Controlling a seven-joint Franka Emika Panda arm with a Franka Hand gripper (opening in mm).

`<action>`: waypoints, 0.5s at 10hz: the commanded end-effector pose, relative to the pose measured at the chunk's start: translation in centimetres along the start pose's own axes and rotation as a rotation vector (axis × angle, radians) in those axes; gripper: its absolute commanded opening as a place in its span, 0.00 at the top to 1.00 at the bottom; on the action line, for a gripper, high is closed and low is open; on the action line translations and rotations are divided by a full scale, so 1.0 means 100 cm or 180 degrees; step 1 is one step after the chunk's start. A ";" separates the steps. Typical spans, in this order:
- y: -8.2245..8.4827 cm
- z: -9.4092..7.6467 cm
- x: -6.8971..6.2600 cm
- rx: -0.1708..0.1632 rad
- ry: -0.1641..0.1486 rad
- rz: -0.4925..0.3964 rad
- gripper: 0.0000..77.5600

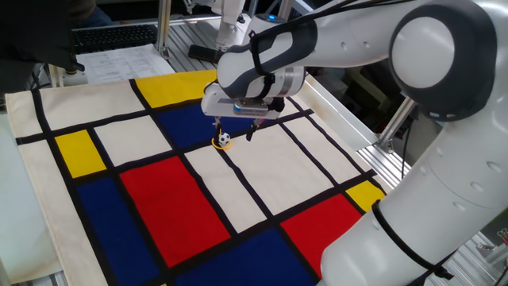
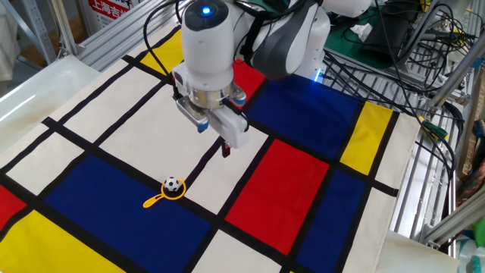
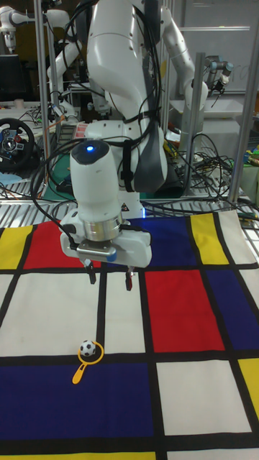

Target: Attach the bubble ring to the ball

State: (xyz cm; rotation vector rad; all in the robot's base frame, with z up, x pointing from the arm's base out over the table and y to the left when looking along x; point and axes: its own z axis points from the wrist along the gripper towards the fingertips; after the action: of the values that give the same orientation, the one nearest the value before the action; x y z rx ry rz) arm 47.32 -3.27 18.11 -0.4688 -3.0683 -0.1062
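Both task things lie together at lower left of the tall view: the ball sits inside the bubble ring, so the joining looks done. Above them, the gripper hangs empty, jaws wide apart.

Tiny black-and-white ball sitting inside the loop of a flat orange-yellow bubble ring, handle pointing off along the blue patch, right by a black stripe.
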 end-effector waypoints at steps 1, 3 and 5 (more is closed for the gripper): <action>-0.002 -0.007 0.002 -0.0006 -0.0002 -0.0015 0.00; -0.003 -0.008 0.002 -0.0016 -0.0004 -0.0031 0.00; -0.003 -0.008 0.002 -0.0019 -0.0012 -0.0046 0.00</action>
State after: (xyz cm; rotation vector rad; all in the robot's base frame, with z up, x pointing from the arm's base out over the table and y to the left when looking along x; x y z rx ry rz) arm 47.00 -3.53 18.74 -0.4534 -3.0699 -0.1133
